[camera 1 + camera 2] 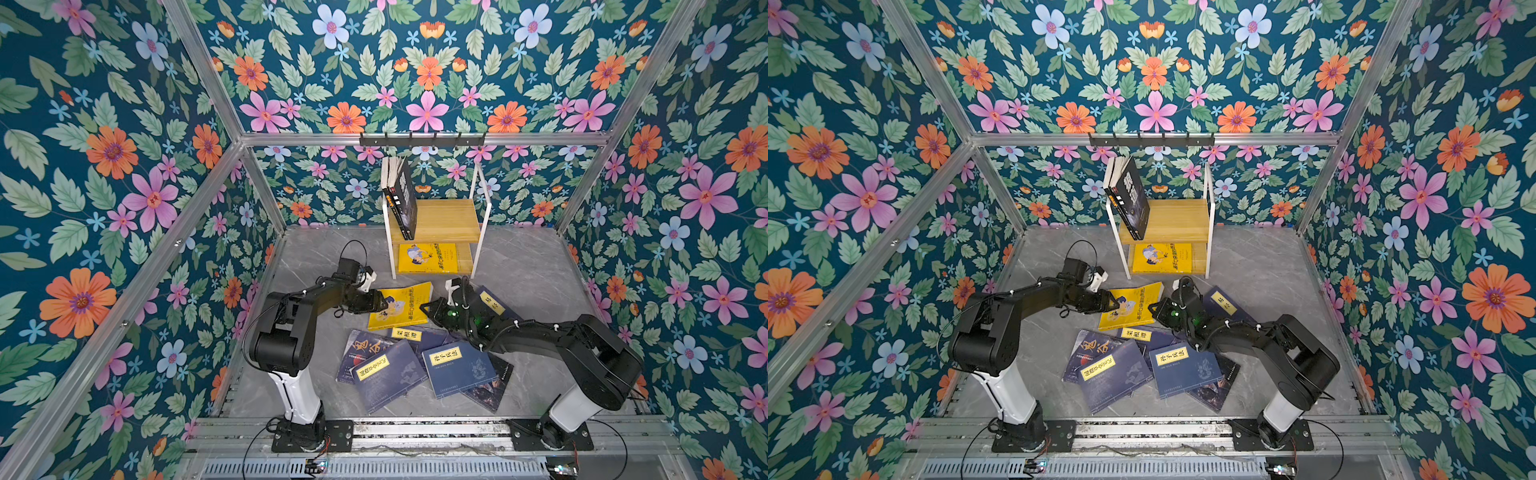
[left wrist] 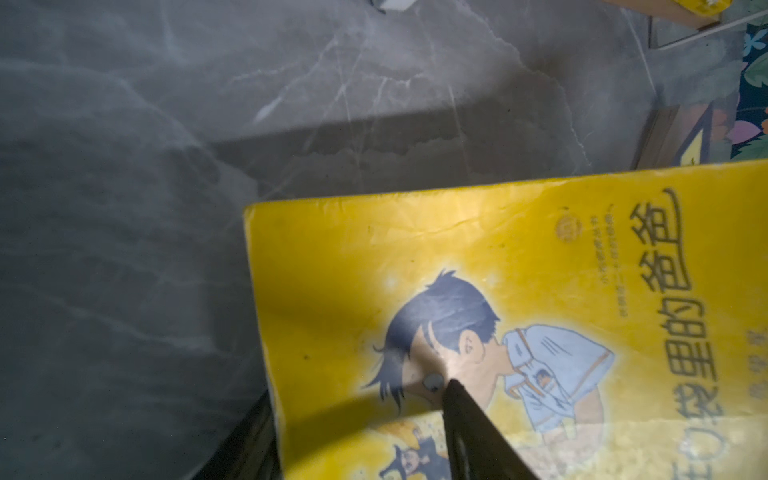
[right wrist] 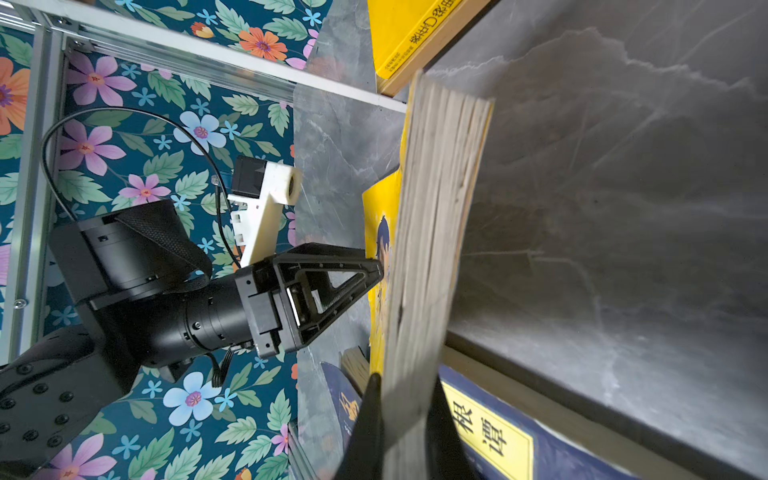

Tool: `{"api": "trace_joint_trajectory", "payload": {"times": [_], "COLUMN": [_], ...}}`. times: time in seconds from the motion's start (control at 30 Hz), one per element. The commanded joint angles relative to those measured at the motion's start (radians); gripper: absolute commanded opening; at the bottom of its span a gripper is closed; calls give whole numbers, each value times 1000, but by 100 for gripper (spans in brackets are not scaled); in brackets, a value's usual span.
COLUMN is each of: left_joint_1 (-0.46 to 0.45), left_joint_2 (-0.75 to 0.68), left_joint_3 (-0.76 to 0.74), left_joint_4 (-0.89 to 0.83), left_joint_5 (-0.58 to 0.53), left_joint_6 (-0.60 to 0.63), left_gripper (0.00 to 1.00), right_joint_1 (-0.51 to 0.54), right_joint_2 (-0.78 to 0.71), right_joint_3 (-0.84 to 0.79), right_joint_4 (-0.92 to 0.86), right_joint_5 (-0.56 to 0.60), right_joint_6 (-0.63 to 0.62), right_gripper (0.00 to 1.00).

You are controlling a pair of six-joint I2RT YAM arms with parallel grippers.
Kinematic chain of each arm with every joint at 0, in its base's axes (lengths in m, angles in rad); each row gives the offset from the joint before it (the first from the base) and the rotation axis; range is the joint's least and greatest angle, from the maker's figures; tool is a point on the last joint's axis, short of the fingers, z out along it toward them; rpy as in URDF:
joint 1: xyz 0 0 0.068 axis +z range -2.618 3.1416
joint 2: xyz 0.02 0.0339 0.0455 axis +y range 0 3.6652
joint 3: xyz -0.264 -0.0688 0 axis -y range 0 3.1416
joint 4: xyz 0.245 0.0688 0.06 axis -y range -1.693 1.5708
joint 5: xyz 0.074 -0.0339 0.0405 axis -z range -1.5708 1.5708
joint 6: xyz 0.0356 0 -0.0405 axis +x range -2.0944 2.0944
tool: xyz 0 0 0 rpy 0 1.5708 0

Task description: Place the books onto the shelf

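Two grippers meet at one yellow book point(image 1: 401, 305), which is held up at its right end just in front of the shelf point(image 1: 451, 218), above the loose navy books point(image 1: 457, 365).

1. Right gripper point(image 3: 405, 395): clenched on the yellow book. The right wrist view shows one finger on each side of the page block, near its end.
2. Left gripper point(image 2: 357, 390): one finger lies on the cover over the cartoon boy, and the other shows beyond the short edge. I cannot tell whether it pinches the book or only straddles it.
3. Governing relation: the book lies between my grippers, one short end toward the left one and the other toward the right one. Its long axis runs roughly along the shelf's front, as I judge from the short page edge running toward the lower board.
4. Shelf state: dark books point(image 1: 401, 195) lean at the left of the upper board, and a second yellow book point(image 1: 428, 257) lies flat below.
5. Judgement: the right arm has the sure grip and should carry the book forward across that axis.
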Motion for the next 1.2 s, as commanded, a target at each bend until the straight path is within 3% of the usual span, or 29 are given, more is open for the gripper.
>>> {"api": "trace_joint_trajectory", "payload": {"times": [0.0, 0.47, 0.87, 1.17], "left_joint_1": [-2, 22, 77, 114], "left_joint_2": [-22, -139, -203, -238], "left_joint_3": [-2, -37, -73, -81], "left_joint_4": [-19, 22, 57, 62], "left_joint_5": [-5, -156, -168, -158], "left_joint_6": [12, 113, 136, 136], "left_gripper": [65, 97, 100, 100], "right_joint_1": [-7, -90, -173, -213], "right_joint_2": [-30, -264, -521, -449], "right_joint_3": [-16, -134, -194, -197], "right_joint_4": [70, -28, -160, 6], "right_joint_5": [8, 5, 45, 12], "right_joint_6": [9, -31, -57, -18], "right_gripper": [0, 0, 0, 0]}}
